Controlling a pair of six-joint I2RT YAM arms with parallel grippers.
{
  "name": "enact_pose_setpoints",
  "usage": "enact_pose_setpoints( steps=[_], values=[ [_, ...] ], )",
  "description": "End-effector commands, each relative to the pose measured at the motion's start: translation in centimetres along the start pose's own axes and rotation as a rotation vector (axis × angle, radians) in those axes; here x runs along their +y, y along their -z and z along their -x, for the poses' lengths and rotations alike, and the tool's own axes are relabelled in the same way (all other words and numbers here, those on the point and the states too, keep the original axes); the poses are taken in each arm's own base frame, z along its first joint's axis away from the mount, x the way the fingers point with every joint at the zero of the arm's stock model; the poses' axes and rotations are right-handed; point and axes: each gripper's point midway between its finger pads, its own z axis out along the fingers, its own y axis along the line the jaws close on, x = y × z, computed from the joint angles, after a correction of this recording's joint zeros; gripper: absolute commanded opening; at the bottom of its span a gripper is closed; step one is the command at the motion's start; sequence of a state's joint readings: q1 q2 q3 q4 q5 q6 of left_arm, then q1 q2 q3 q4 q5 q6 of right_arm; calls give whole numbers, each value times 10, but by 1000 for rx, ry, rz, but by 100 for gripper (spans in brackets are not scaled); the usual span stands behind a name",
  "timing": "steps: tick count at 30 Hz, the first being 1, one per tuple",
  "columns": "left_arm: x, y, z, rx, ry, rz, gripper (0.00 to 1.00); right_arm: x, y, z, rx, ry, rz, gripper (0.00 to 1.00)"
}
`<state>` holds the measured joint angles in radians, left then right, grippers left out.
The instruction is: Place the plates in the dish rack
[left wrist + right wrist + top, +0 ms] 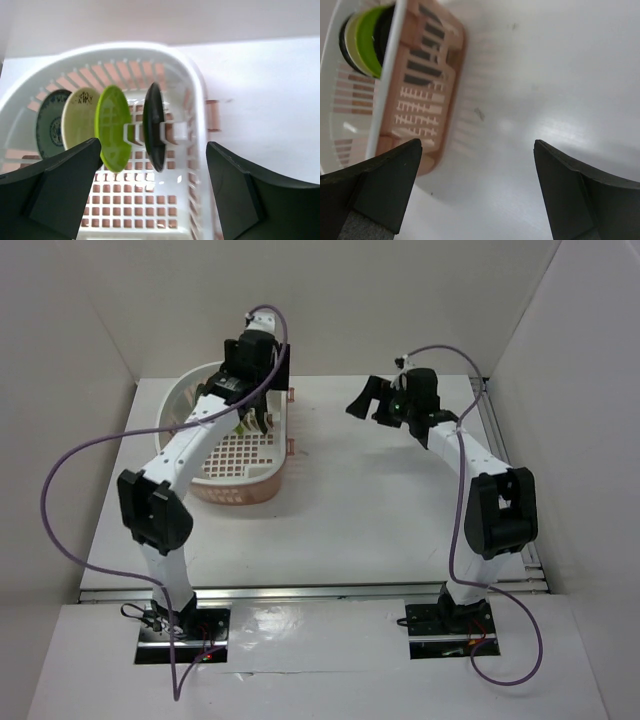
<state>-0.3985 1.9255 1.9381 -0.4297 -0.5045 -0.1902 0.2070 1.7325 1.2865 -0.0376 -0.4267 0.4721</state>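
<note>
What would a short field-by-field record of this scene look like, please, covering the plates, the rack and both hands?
Plates in rack: four, standing on edge in a row
Order in left wrist view, left to right: teal plate, cream plate, green plate, black plate
Container: dish rack, on the table
Left hand: open, empty, over the rack
Right hand: open, empty, above the table to the right of the rack
Plates outside rack: none visible

White table (350, 510), plain white walls (150, 300) around.
</note>
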Motion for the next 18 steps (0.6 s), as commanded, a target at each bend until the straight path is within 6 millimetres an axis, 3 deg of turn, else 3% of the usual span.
enact_pose_setpoints(
  steps=[1,3,5,9,11,12,15,16,17,18],
  values=[
    [16,84,76,-159,160,-94,100,42,33,72,-170,171,-24,100],
    [23,102,73,-154,166,-107,100,55,49,89,-206,206,-53,100],
    [31,133,72,-171,189,-135,100,60,71,100,-242,226,-97,100],
    [47,173,49,-145,205,-140,100,88,107,110,-295,254,-111,100],
    [44,187,23,-112,196,-157,100,100,127,108,-306,286,-143,100],
    [56,208,25,-139,222,-164,100,110,138,115,-324,290,-148,100],
    [60,233,-2,-82,249,-201,100,118,167,104,-289,322,-208,100],
    [72,252,-2,-114,266,-209,100,119,175,98,-287,324,-227,100],
    [72,262,-9,-111,277,-232,100,130,202,96,-332,346,-233,100],
    [73,264,-26,-85,264,-243,100,131,217,92,-352,348,-245,100]
  ],
)
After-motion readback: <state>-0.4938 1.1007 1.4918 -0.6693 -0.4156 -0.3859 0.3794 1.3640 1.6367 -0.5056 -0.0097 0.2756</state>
